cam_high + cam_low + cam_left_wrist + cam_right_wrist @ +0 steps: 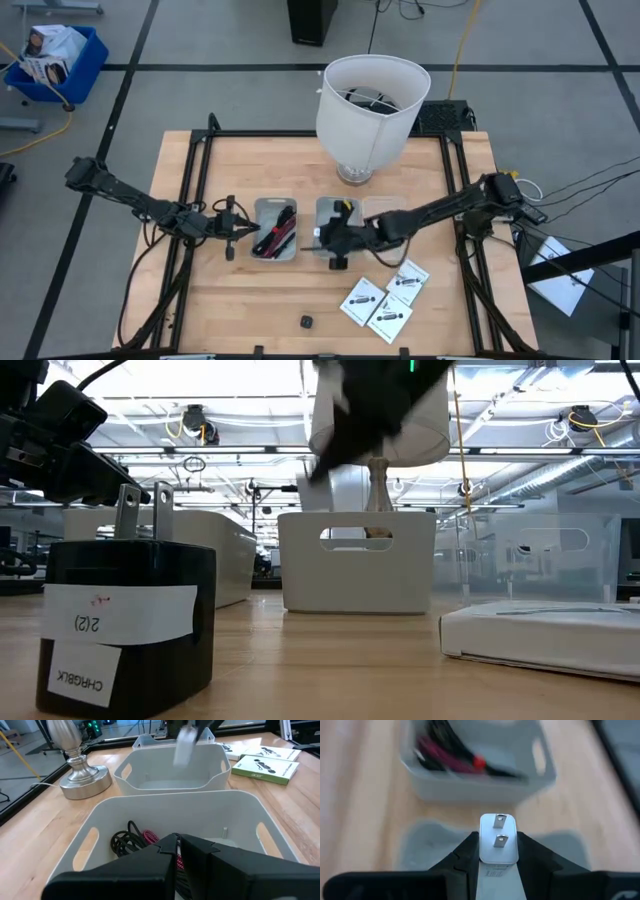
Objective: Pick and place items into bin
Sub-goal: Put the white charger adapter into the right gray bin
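My right gripper [322,238] is shut on a small white plug piece [498,841] with two metal prongs, above the middle grey bin [336,212]. The piece also shows in the left wrist view [185,746]. My left gripper [233,230] is shut and empty beside the left bin [262,207], which holds black and red coiled cables [134,840]. A small black cube [307,321] with prongs up stands on the table near the front edge. White square packets [385,296] lie flat at the front right. My right gripper pinches the white piece by its two opposite sides [482,851] between the two fingers. The pronged end [499,821] sticks out beyond the fingertips. The piece is lifted clear, above the middle bin.
A white lamp [372,95] stands on its metal base [355,174] at the table's far middle. A third, clear bin [388,208] stands right of the middle one. Bare wood lies along the front left of the table.
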Controlling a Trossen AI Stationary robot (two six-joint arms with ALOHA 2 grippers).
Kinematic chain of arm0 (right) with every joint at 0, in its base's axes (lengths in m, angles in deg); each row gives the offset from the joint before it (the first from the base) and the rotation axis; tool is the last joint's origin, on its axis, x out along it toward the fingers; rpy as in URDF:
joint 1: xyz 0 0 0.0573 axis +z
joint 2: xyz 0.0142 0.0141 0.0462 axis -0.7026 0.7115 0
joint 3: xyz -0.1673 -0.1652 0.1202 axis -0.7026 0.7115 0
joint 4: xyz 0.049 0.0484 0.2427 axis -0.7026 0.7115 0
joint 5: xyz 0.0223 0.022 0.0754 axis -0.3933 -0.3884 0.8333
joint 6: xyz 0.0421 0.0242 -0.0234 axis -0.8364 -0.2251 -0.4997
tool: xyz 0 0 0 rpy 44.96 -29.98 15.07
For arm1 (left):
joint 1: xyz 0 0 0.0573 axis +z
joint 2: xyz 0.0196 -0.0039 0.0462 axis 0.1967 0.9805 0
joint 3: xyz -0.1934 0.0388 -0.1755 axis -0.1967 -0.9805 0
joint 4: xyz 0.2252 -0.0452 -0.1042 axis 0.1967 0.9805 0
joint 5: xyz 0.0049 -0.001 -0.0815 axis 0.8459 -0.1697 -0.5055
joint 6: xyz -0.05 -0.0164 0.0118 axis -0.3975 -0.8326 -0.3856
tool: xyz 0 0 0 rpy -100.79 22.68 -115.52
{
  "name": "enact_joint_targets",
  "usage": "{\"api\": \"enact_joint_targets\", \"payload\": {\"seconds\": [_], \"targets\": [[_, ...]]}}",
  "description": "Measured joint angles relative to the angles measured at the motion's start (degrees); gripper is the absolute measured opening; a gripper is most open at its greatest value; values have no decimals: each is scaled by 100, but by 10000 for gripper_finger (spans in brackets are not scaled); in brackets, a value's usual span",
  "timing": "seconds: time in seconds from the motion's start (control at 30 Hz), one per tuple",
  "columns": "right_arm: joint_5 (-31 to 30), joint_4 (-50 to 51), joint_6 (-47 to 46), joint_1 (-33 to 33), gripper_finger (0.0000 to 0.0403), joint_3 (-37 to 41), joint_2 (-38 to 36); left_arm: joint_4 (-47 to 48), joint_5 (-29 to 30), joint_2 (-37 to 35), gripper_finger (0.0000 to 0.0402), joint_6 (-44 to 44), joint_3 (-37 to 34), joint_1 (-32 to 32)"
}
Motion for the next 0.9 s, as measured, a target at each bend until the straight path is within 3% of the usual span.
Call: {"api": "enact_joint_targets", "payload": {"seconds": [0.2, 0.53, 0.9], "targets": [[99, -840, -359, -386, 95, 846, 20, 13, -2, 0, 31, -7, 0, 0], [578, -1571, -867, -636, 95, 1579, -1, 55, 0, 0, 31, 0, 0, 0], [852, -1684, -956, -627, 112, 1721, -1, 50, 2, -1, 31, -3, 0, 0]]}}
